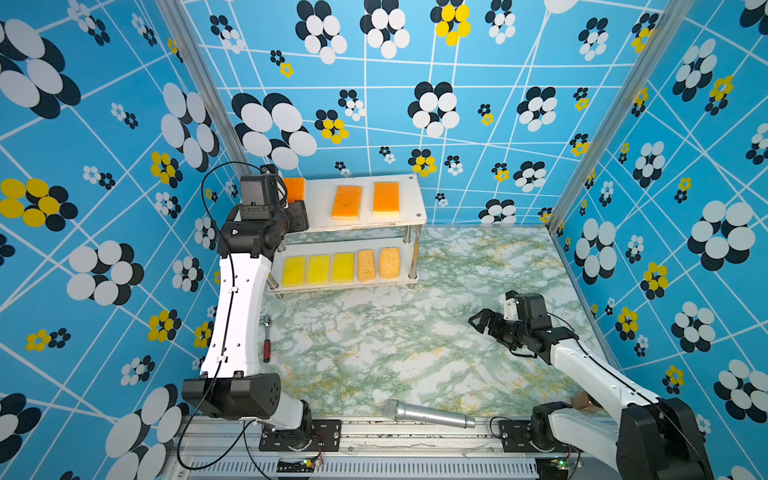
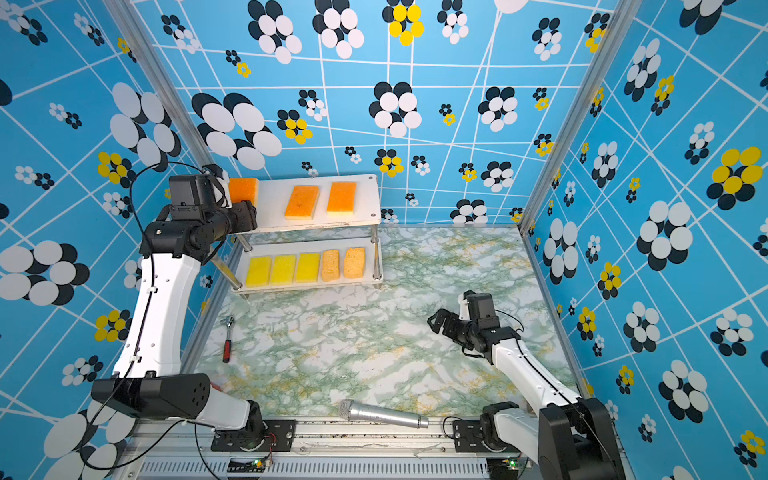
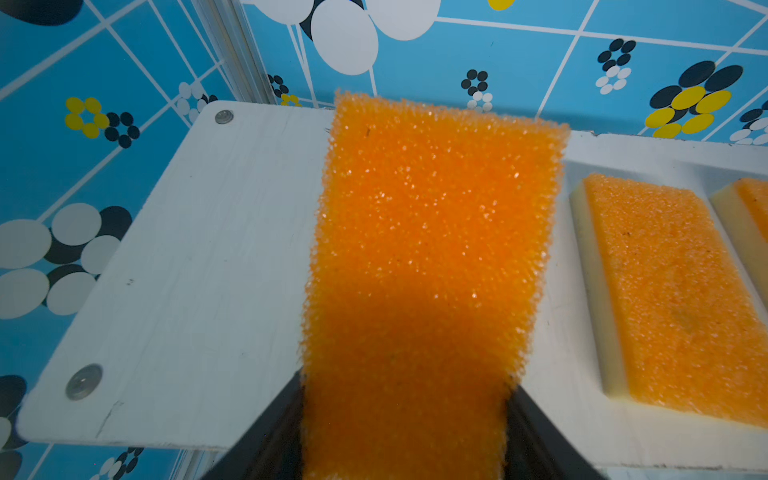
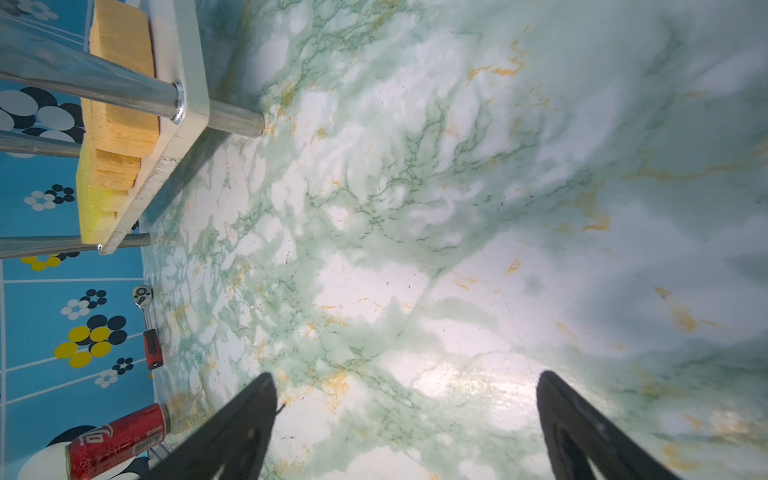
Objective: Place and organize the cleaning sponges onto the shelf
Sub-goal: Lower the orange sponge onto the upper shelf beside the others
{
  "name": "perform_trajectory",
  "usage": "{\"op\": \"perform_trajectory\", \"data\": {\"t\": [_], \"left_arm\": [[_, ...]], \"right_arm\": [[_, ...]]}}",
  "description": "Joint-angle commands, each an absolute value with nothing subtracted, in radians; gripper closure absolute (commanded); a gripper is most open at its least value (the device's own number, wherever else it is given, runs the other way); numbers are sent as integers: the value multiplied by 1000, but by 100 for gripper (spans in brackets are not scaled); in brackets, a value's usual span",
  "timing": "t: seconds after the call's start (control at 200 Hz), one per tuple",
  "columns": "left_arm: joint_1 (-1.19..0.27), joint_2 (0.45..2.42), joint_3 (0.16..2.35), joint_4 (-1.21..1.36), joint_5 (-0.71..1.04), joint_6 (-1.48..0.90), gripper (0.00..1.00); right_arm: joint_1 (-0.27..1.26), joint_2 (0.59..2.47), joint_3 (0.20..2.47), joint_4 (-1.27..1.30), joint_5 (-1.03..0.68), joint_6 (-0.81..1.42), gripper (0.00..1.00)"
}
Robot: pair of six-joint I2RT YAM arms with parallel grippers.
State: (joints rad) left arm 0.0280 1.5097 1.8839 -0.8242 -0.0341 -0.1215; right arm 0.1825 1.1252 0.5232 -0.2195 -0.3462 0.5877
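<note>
The left gripper (image 1: 297,208) is clamped on an orange sponge (image 1: 295,189). In the left wrist view its two black fingers (image 3: 274,432) press the sponge's near end from either side, and the rest of the sponge juts out ahead of the fingertips. Gripper and sponge hang over the left end of the top board (image 3: 187,257) of the shelf (image 1: 409,216). Whether the sponge's underside touches the board cannot be told.

Farther along that board, to the right of the gripper in both top views, two more orange sponges (image 1: 347,202) lie flat, apart from each other. The nearer one is just beside the held sponge without touching it.

Below the gripper, on the lower board (image 1: 345,286), three yellow sponges (image 1: 319,269) lie in a close row. Two tan sponges (image 1: 378,264) continue the row towards the end farthest from the gripper.

The right gripper (image 1: 482,322) has its jaws wide apart, and bare marbled tabletop (image 4: 415,249) shows between them. It is low over the table and well apart from the shelf, which is on the far side of the table from it.

A ratchet wrench (image 1: 267,338) lies on the table beside the left arm, well below the left gripper. A silver microphone (image 1: 428,414) lies at the table's front edge between the two arm bases. In the right wrist view, a red can (image 4: 116,440) stands upright by the table's edge.
</note>
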Motion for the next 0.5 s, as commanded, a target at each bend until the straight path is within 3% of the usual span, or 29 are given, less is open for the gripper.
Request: {"op": "perform_trajectory", "data": {"t": [0.0, 0.495], "left_arm": [[47, 1512, 1925, -787, 25, -135, 34], [60, 1551, 1948, -795, 26, -147, 33]], "right_arm": [[178, 1111, 509, -206, -347, 600, 1], [178, 1088, 495, -201, -351, 612, 1]]}}
